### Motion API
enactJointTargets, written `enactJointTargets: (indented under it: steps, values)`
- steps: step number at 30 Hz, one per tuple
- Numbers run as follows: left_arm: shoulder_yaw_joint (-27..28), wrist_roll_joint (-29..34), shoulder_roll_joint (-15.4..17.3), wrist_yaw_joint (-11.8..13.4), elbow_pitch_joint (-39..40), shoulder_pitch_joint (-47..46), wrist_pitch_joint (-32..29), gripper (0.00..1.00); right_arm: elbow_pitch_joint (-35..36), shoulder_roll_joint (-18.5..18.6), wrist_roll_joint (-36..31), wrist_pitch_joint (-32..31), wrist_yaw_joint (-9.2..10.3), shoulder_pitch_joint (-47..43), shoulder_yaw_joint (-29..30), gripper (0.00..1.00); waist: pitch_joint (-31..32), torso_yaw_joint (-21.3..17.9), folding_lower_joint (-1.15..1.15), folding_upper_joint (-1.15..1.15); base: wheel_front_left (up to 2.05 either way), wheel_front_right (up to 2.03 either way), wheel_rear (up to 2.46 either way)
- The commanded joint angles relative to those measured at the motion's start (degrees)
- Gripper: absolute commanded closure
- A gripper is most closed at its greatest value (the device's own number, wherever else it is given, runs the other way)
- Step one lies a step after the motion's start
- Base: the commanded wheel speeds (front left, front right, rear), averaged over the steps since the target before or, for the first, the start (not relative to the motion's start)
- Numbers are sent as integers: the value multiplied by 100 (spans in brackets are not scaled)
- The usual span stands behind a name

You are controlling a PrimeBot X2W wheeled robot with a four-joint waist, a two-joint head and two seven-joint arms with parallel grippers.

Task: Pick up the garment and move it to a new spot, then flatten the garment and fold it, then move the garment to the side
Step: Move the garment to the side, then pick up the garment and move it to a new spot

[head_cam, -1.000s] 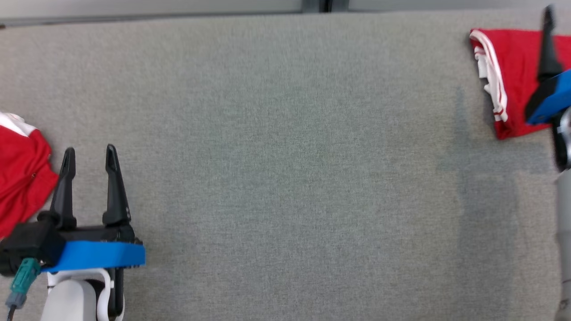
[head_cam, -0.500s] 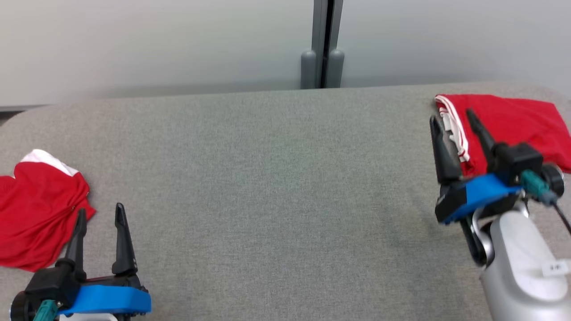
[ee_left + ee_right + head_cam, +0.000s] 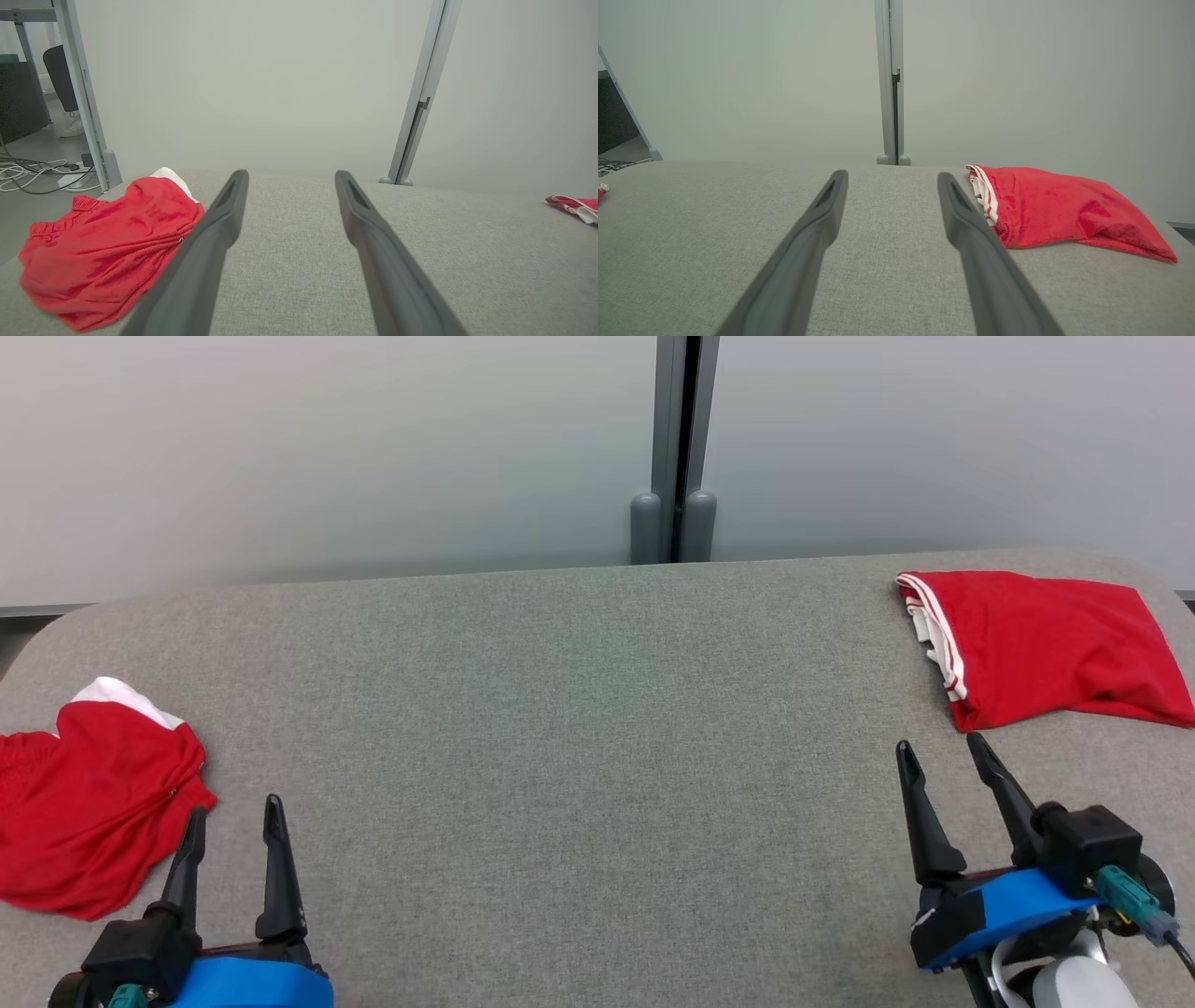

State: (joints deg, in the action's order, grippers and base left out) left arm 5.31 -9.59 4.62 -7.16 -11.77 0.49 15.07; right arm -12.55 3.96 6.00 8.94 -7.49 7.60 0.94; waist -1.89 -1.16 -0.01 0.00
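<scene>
Garment point(image 3: 1046, 649) folded at right; both end effectors point(image 3: 234, 806) point(image 3: 937, 742) parted; left wrist view adds cables point(image 3: 28, 179).

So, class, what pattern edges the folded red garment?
Red-and-white stripes on the folded red cloth garment; right wrist view.

Matt woven table point(image 3: 579, 728), folded garment point(image 3: 1046, 644) perhaps terrycloth

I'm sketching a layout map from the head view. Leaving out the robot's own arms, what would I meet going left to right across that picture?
crumpled red garment → grey post behind the table → folded red garment
</scene>
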Motion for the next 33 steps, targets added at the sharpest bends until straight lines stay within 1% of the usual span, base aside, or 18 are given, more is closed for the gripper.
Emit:
enactJointTargets:
  steps: [1,5,9,20,27,33]
  values:
    - [2,14,-22,10,-18,52,12,0,140,-28,-33,-64,-1,-160,37,0,11,-6,1,0,0,0,0]
    - [5,14,-24,7,-59,42,12,0,485,-85,-60,-229,-1,-438,87,0,23,-11,1,0,0,0,0]
    - [-16,36,-4,1,-105,2,12,0,651,-100,-91,-317,-1,-582,133,0,19,-2,1,0,0,0,0]
    - [-42,54,58,-12,-148,-56,12,0,680,-109,63,-353,-1,-687,137,0,34,37,1,0,0,0,0]
    - [13,51,112,-6,-124,-85,12,0,640,-107,90,-344,-1,-661,102,0,29,213,1,0,0,0,0]
    - [57,42,160,23,-114,-105,12,0,540,-106,133,-300,-1,-590,9,0,5,479,1,0,0,0,0]
